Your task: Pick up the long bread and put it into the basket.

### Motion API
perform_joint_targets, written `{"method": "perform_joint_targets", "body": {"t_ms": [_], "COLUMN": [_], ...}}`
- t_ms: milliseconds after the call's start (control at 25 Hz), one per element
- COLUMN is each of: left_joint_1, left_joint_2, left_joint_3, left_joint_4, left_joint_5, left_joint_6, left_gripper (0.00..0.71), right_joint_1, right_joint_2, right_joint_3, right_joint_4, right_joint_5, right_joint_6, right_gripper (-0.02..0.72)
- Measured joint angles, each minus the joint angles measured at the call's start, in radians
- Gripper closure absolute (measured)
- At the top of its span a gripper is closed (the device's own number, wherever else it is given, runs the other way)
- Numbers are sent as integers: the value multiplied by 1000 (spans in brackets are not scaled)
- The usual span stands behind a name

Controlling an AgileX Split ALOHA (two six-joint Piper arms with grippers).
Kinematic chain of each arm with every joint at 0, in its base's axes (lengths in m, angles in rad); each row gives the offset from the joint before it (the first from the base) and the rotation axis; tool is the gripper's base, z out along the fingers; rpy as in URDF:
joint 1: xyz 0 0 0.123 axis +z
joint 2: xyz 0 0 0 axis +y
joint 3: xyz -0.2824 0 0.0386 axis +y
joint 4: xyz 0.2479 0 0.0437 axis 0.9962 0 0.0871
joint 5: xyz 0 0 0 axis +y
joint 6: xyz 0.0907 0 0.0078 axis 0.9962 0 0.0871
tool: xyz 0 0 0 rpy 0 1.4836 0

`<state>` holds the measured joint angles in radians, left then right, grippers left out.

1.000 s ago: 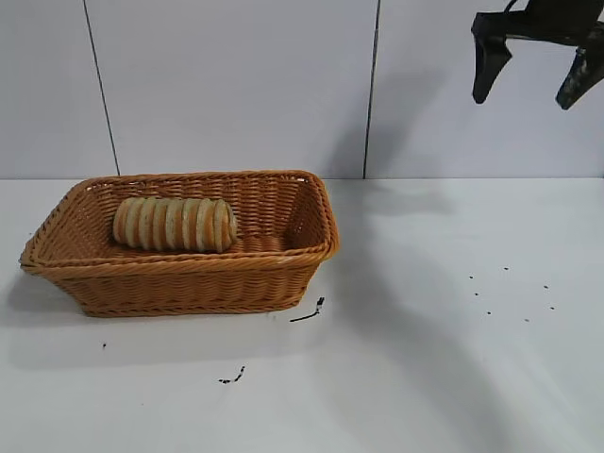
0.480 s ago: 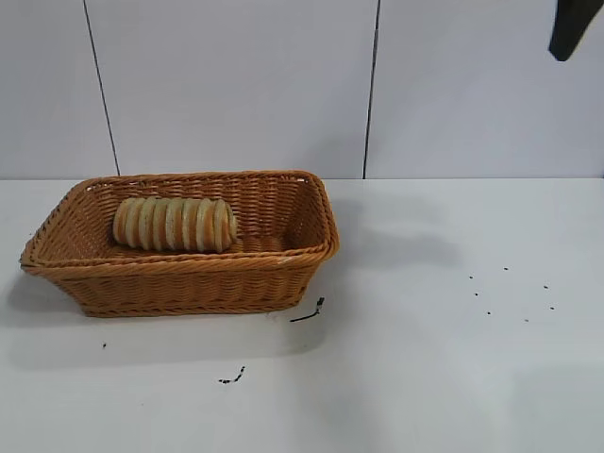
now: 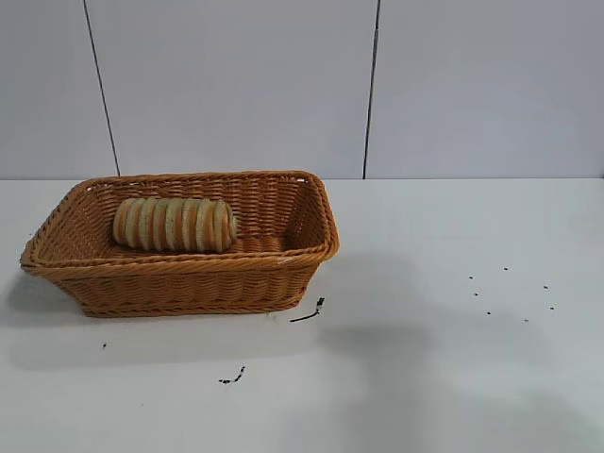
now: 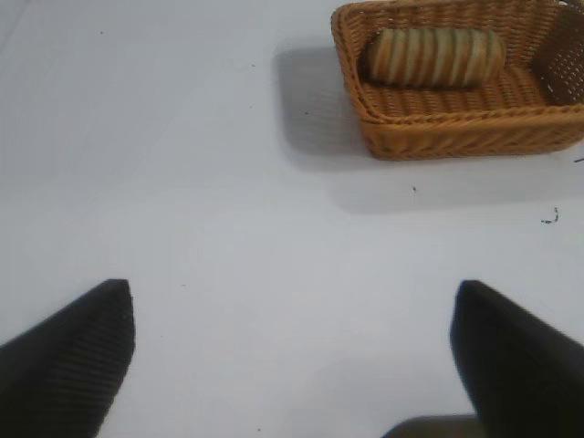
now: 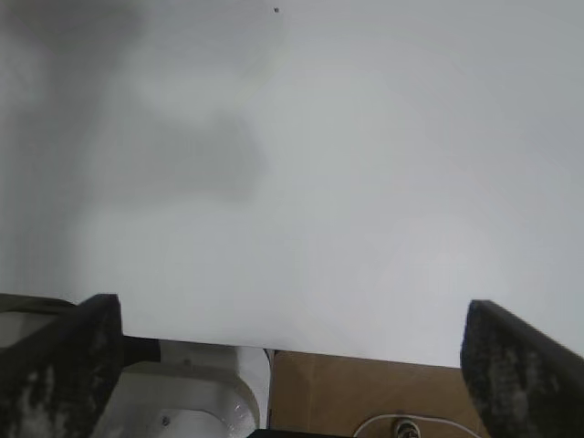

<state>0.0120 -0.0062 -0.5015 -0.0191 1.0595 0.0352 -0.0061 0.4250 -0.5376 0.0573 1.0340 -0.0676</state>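
The long bread (image 3: 175, 224), tan with orange-brown stripes, lies inside the orange-brown wicker basket (image 3: 189, 283) at the table's left. Both also show in the left wrist view, the bread (image 4: 434, 57) in the basket (image 4: 456, 137), far from my left gripper (image 4: 292, 360). That gripper is open and empty over bare table. My right gripper (image 5: 287, 365) is open and empty, above the table's edge. Neither gripper shows in the exterior view.
Small dark specks and a black scrap (image 3: 310, 312) lie on the white table in front of the basket. In the right wrist view the table's edge (image 5: 274, 349) shows, with a white base (image 5: 182, 401) and brown floor (image 5: 365, 392) below.
My right gripper, seen high at the upper right a second ago, has risen out of the exterior view. The bread and basket have not moved.
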Motion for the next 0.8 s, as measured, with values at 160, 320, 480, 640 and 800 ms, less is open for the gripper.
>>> {"method": "perform_joint_targets", "body": {"t_ms": [160, 320, 480, 640, 800], "left_joint_1": [0, 0, 0, 0, 0], "left_joint_2": [0, 0, 0, 3, 6], "left_joint_3": [0, 0, 0, 0, 0], "left_joint_4": [0, 0, 0, 0, 0], "left_joint_5": [0, 0, 0, 0, 0], "left_joint_6": [0, 0, 0, 0, 0], "left_gripper": [17, 17, 17, 17, 17], "right_joint_1": [0, 0, 0, 0, 0], "right_joint_2": [-190, -320, -419, -431, -431], "right_joint_3": [30, 30, 30, 33, 33], "right_joint_4": [1, 1, 1, 2, 2], "right_joint_5": [-11, -12, -11, -11, -11], "right_joint_6": [0, 0, 0, 0, 0], "right_gripper": [13, 13, 13, 13, 13]}}
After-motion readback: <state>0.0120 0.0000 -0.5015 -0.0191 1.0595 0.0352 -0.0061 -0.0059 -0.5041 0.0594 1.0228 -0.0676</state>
